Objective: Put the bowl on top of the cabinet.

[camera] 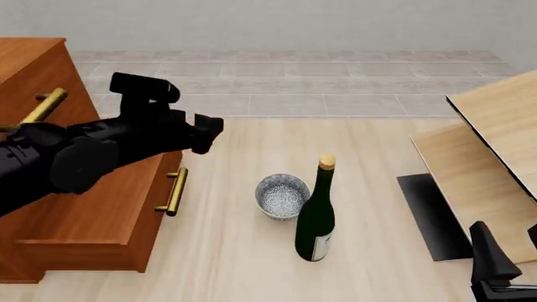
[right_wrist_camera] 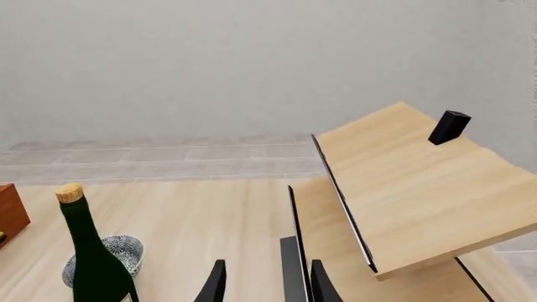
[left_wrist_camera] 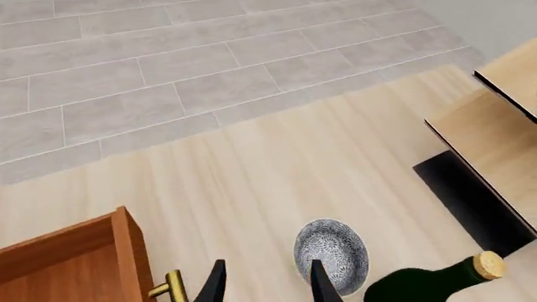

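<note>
Standing on the pale counter [camera: 226,251] just beside the green bottle [camera: 315,217], the bowl [camera: 281,196] waits ungrasped while both grippers, left [left_wrist_camera: 263,283] and right [right_wrist_camera: 264,283], hold their jaws spread, empty, the cabinet [camera: 84,214] nearby.

The left arm [camera: 92,151] is rendered in glossy black, built of rounded, blocky segments. Thin, tapered black fingers [left_wrist_camera: 321,283] are seen on both grippers.

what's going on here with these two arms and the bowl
Nothing is held yet. The left gripper hangs open above the floor beside the cabinet, near the patterned bowl. The bowl sits on the pale wood floor right by a green bottle, not on the cabinet. The right gripper is open, off by the pale wood panels.
</note>
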{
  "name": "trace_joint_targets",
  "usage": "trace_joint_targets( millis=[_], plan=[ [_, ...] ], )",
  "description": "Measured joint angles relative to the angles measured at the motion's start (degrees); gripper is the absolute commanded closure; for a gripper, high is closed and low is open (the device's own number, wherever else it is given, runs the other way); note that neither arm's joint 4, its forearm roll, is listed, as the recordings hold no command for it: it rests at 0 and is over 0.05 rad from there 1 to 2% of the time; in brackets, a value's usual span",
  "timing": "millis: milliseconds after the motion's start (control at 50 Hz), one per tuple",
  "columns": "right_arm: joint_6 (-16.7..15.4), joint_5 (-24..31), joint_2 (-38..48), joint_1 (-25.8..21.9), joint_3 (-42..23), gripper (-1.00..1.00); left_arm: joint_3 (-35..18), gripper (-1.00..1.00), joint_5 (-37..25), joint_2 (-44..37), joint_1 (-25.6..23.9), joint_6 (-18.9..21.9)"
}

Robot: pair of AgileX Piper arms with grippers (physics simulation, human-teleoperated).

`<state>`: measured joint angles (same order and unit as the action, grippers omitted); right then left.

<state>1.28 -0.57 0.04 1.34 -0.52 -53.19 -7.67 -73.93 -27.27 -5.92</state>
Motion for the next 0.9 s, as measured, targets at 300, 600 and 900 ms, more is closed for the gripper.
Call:
trace_joint_targets(
  millis=[300,600,900],
  plan=[
    [0.18,-0.18,-0.01,0.07,0.08,-1.0,-3.12,-1.0,1.23,-8.28,-2.26,-6.72],
    [0.23,-0.27,-0.01,0.13,0.06,-1.0,-4.04,-1.0,4.48,-14.33,-2.56,-11.43],
    [0.36,-0.29,-0.02,0.29,-0.03,-1.0,-4.34,-1.0,7.34,-18.97,-1.66,-14.54]
  ],
)
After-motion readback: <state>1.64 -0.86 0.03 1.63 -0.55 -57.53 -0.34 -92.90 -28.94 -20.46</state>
